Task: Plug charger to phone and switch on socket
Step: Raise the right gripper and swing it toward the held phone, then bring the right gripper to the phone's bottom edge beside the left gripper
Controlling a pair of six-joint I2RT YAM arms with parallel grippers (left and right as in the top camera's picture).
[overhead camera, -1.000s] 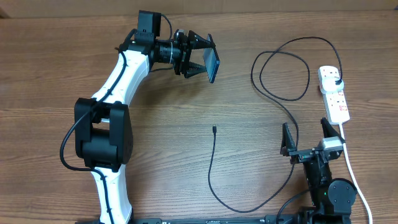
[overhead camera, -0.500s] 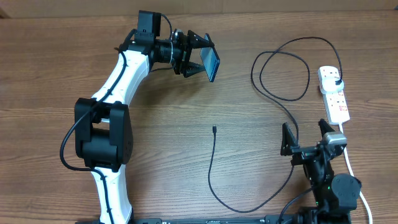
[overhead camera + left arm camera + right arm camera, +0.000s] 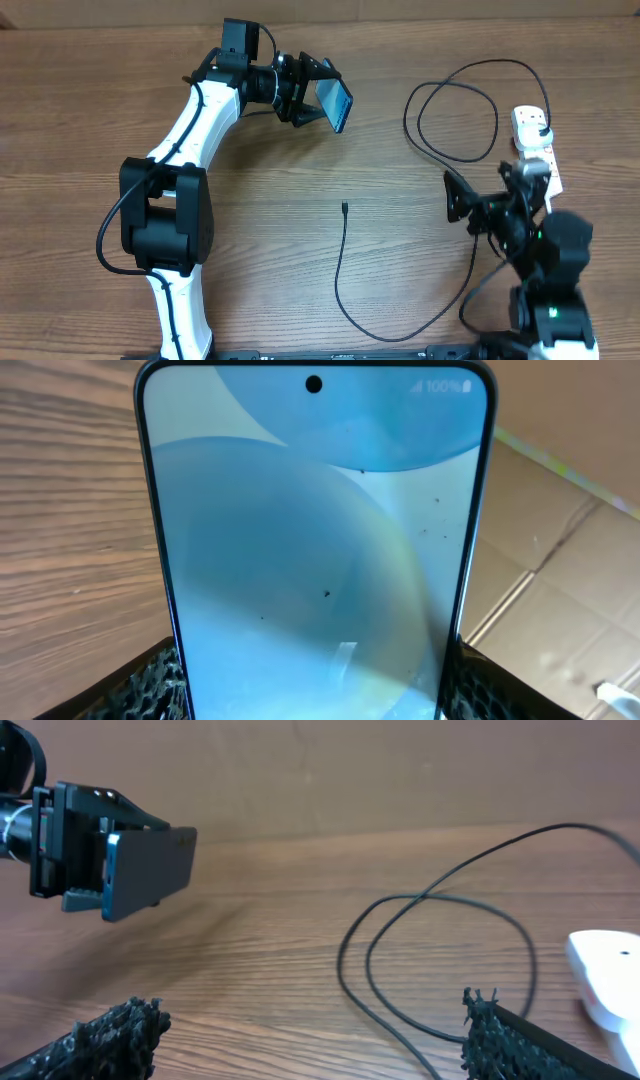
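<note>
My left gripper [image 3: 322, 92] is shut on the phone [image 3: 338, 101] and holds it above the table's far middle, its light blue screen tilted up. That screen [image 3: 315, 550] fills the left wrist view, with a finger [image 3: 150, 685] pressing each long edge. The charger's black cable has its tip [image 3: 343, 208] lying free mid-table and loops [image 3: 450, 120] round to a plug [image 3: 541, 131] in the white socket [image 3: 527, 122] at the right. My right gripper [image 3: 492, 190] hangs open and empty just left of the socket, above the cable [image 3: 440, 960].
From the tip, the cable sweeps down to a bend [image 3: 370, 328] near the front edge, then climbs under my right arm. Brown cardboard [image 3: 570, 550] stands beyond the table's far edge. The socket's white end [image 3: 605, 970] shows at the right in the right wrist view.
My right arm has risen from the front edge and moved toward the far side, up to the socket and cable loops. The left gripper has turned the phone so more of its screen faces up.
</note>
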